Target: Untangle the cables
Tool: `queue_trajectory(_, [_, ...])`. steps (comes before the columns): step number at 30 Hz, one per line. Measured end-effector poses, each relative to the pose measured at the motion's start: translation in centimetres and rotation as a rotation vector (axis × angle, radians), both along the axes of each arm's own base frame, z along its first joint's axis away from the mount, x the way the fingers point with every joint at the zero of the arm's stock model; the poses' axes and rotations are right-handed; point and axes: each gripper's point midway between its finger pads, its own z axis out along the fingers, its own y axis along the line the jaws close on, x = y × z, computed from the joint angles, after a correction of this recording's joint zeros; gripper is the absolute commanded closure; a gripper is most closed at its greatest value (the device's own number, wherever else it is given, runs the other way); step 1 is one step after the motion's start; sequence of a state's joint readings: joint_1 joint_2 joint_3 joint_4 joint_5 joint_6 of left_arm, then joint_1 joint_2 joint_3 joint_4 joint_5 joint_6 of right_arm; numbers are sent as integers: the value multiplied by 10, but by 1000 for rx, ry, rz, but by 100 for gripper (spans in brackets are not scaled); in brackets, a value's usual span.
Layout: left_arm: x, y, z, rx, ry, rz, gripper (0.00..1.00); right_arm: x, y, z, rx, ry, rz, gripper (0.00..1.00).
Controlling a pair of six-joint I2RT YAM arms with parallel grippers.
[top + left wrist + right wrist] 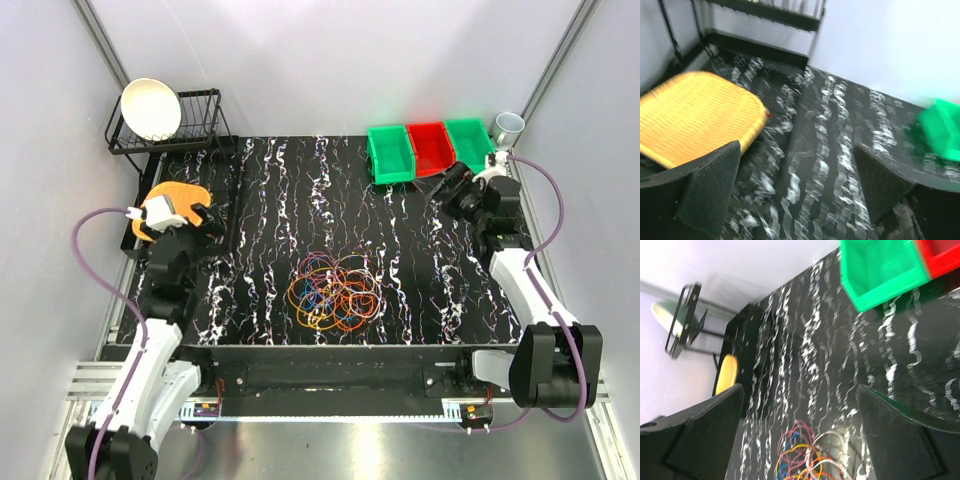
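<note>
The cables point(333, 292) lie in one tangled heap of thin orange, purple, blue and yellow loops on the black marbled mat, near its front middle. The right wrist view catches the heap point(810, 457) at the bottom, between and beyond its fingers. My left gripper point(207, 220) hovers open at the mat's left edge, well away from the heap; no cables show in its wrist view. My right gripper point(447, 187) stands open at the back right, below the bins, also far from the heap. Nothing is held by either.
An orange woven tray point(170, 205) lies under the left gripper, also the woven tray point(690, 115). A black wire rack point(170, 125) holds a white bowl point(150, 108) at back left. Green and red bins point(425, 148) and a cup point(508, 126) line the back right.
</note>
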State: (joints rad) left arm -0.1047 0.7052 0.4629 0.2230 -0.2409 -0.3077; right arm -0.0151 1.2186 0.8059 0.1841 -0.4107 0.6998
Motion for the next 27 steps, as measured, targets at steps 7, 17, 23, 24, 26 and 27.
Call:
queue_trajectory(7, [-39,-11,31,-266,129,7,1,-20,36,-1,-12,34,100,0])
queue_trajectory(17, [-69,-18,-39,-331,451,34,7,-43,68,10,-77,29,188,0])
queue_trajectory(23, [-82,-113,-22,-192,553,-287,8,-61,85,-11,-145,93,241,0])
queue_trajectory(24, [-85,-133,-14,-164,553,-348,9,-64,87,-13,-152,102,250,0])
queue_trajectory(26, [-84,-171,-3,-111,560,-422,16,-69,90,-19,-169,121,265,0])
queue_trajectory(27, [-80,-183,-3,-99,567,-427,17,-72,92,-22,-182,136,276,0])
